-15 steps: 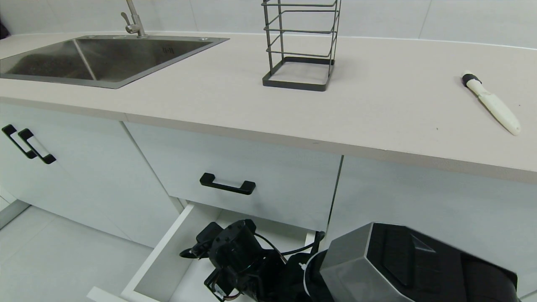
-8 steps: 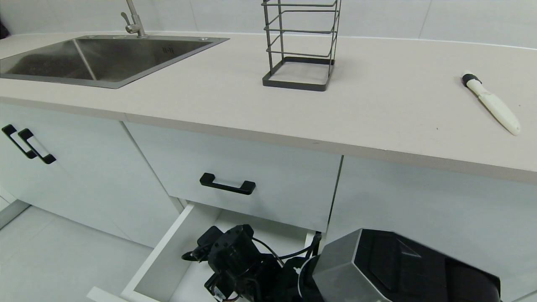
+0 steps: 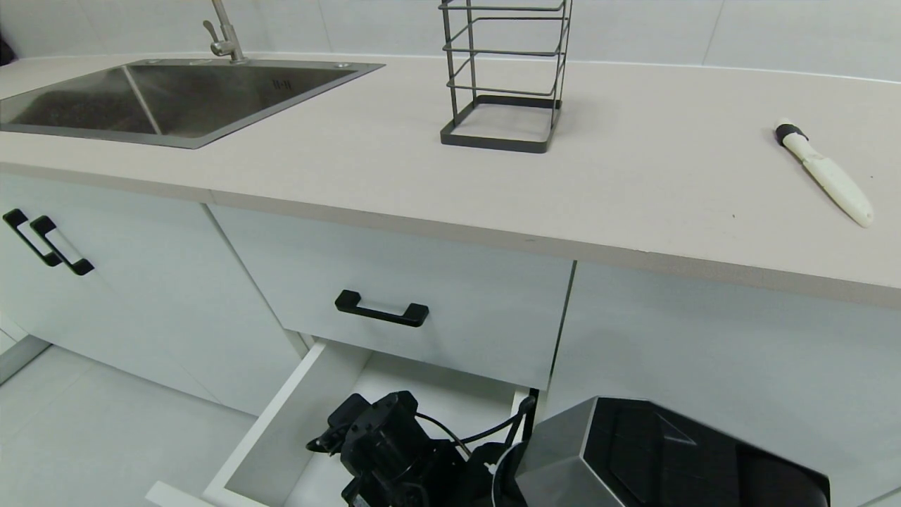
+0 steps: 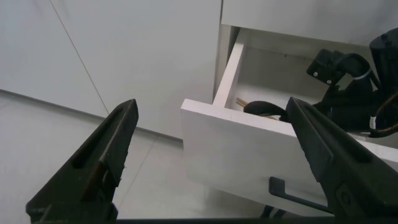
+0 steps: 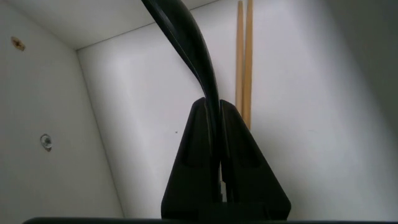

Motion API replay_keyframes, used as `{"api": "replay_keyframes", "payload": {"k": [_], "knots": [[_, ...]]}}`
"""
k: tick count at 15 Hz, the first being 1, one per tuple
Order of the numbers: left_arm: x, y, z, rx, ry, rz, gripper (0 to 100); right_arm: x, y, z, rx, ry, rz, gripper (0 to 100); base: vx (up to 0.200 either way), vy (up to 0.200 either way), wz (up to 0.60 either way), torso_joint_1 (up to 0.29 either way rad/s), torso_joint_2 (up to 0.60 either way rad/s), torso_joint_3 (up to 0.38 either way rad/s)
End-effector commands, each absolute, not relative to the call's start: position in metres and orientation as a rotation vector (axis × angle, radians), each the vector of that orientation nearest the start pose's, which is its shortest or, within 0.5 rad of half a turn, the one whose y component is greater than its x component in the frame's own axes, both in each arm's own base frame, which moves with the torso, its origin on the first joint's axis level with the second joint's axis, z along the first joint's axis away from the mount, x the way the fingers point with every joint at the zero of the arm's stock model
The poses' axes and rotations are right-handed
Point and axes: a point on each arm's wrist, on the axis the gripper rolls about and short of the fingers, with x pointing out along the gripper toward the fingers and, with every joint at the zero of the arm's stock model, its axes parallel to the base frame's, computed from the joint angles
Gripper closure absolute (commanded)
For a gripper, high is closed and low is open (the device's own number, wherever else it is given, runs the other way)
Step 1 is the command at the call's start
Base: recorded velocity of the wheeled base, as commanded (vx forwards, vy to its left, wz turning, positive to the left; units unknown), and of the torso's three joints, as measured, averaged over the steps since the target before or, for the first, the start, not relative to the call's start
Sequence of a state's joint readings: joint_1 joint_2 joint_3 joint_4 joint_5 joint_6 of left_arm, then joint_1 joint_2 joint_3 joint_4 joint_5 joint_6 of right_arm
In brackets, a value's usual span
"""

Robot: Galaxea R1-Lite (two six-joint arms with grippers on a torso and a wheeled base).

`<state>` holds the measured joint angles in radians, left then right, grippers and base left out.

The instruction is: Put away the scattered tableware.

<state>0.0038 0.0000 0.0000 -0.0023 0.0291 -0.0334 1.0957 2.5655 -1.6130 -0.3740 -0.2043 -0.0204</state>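
Left gripper (image 4: 210, 106): jaws wide apart, holding nothing, left of the open drawer (image 3: 278, 422). Right gripper (image 5: 212, 111): inside the drawer, clamped on a black spoon (image 5: 180, 31) (handle thin and curved). Wooden chopsticks (image 5: 244, 56) lie on the drawer floor beside it. Far right on the countertop (image 3: 633, 197): a white brush (image 3: 825, 174).

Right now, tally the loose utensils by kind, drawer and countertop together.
Black spoon: 1
Wooden chopsticks: 2
White-handled utensil: 1
Total: 4
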Motion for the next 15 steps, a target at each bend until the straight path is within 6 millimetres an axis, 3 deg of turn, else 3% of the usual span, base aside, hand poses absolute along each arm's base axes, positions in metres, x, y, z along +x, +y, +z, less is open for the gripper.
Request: {"api": "replay_keyframes", "payload": {"k": [1,6,7,10,15], "knots": [[-0.023,0.001,0.076,-0.034,-0.002,0.034,0,0.231,0.443,0.007,-0.385,0.470,0.874,100,0.000,0.000,0.00,0.000,0.00,0.000],[-0.023,0.001,0.076,-0.034,-0.002,0.035,0,0.231,0.443,0.007,-0.389,0.468,0.875,100,0.000,0.000,0.00,0.000,0.00,0.000],[-0.023,0.001,0.076,-0.034,-0.004,0.034,0,0.231,0.443,0.007,-0.390,0.467,0.875,0,0.000,0.000,0.00,0.000,0.00,0.000],[-0.023,0.001,0.076,-0.034,-0.004,0.035,0,0.229,0.444,0.014,-0.382,0.455,0.881,0,0.000,0.000,0.00,0.000,0.00,0.000],[-0.023,0.001,0.076,-0.034,-0.002,0.034,0,0.205,0.440,0.075,-0.334,0.361,0.900,0,0.000,0.000,0.00,0.000,0.00,0.000]]}}
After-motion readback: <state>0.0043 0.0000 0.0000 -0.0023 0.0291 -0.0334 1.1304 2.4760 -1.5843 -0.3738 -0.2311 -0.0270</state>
